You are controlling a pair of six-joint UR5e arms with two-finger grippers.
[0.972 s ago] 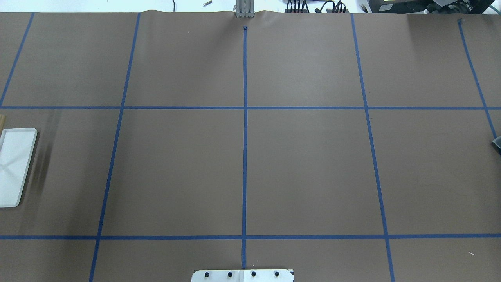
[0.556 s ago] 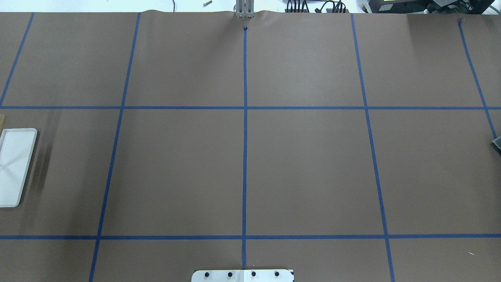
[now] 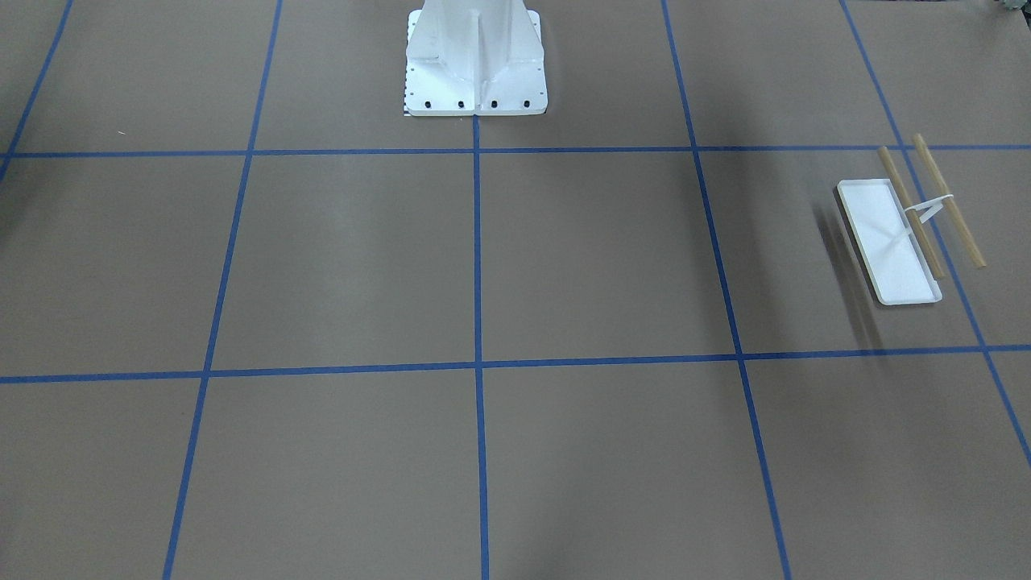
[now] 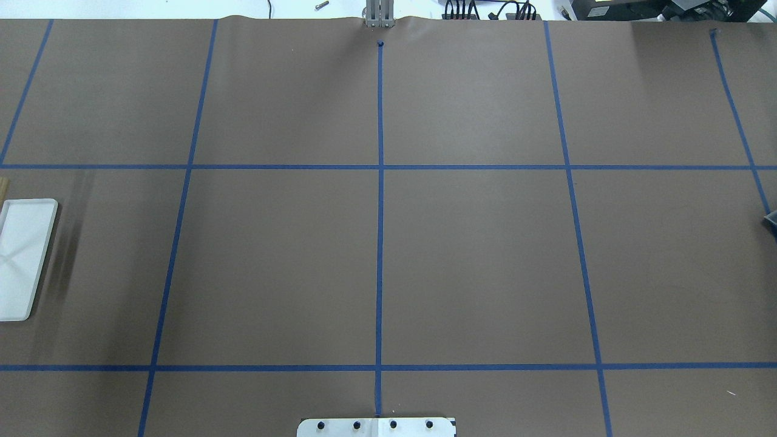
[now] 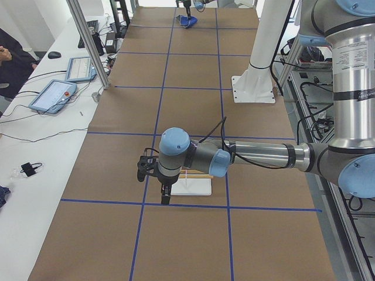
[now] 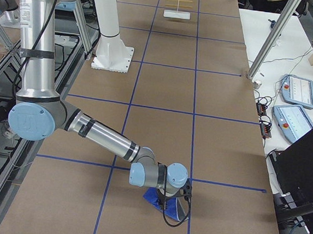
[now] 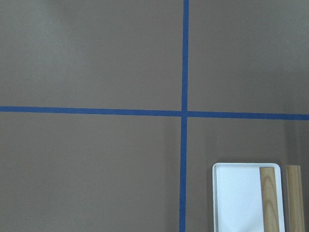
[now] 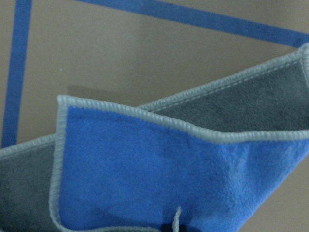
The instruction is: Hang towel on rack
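The rack has a white tray base (image 3: 886, 250) and two light-wood rods (image 3: 946, 201). It stands at the table's end on my left, and its tray shows in the overhead view (image 4: 21, 261) and the left wrist view (image 7: 239, 200). My left gripper (image 5: 164, 196) hangs, pointing down, just beside the rack (image 5: 196, 186); I cannot tell whether it is open. The blue towel (image 6: 155, 196) lies at the opposite end under my right gripper (image 6: 168, 204). In the right wrist view the towel (image 8: 145, 179) is folded, grey underside showing. The right gripper is closing on the towel.
The white bolted pedestal (image 3: 475, 56) stands at the robot's side of the brown table with its blue tape grid (image 4: 380, 167). Tablets (image 5: 53, 96) and cables lie on the white bench, with a person (image 5: 9, 64) at its edge. A metal post (image 6: 273, 37) stands at the table's far edge.
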